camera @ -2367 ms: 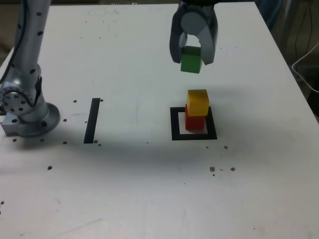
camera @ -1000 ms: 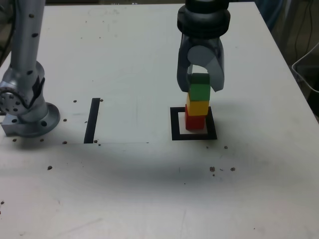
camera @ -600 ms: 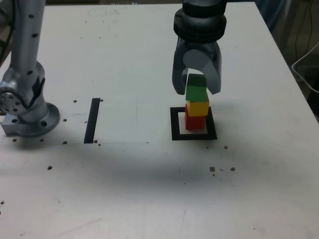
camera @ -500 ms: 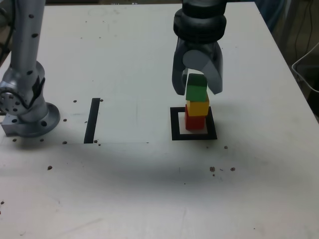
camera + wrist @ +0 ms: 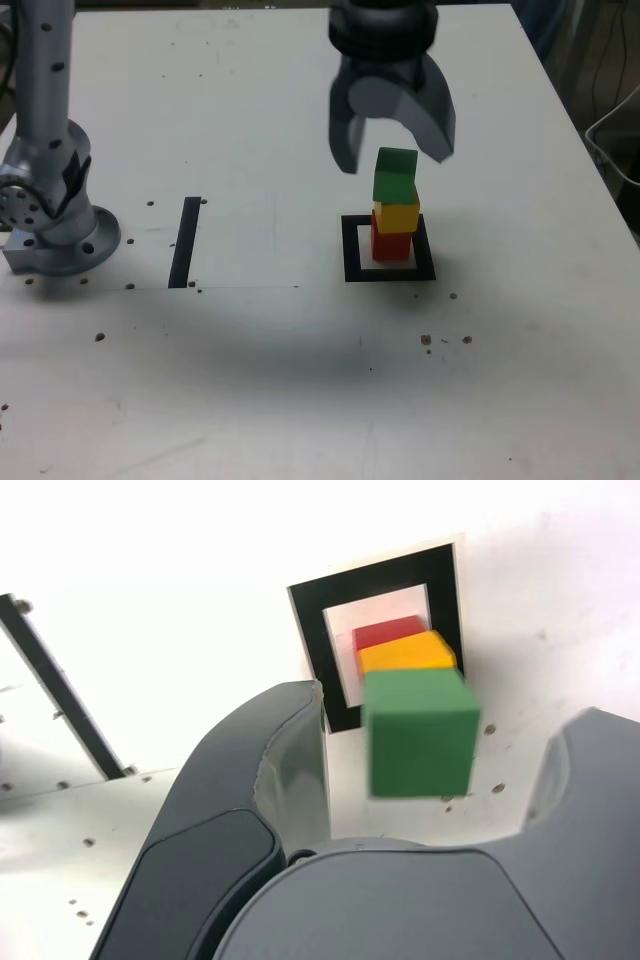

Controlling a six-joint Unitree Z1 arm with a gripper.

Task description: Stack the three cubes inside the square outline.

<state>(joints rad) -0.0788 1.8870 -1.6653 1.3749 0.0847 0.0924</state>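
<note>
Since a second before, the fingers (image 5: 392, 155) had spread and lifted off the green cube (image 5: 396, 175), which sat tilted on the yellow cube (image 5: 397, 215) and red cube (image 5: 391, 243) inside the square outline (image 5: 350, 250) on a speckled white surface (image 5: 300, 380).

Legible text, labels, brands, numbers, signs: none in either view. The plain green, yellow and red blocks, black tape markings, white tabletop and grey arm housing carry no readable marking.

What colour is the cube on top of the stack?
Green, clearest in the wrist view.
</note>
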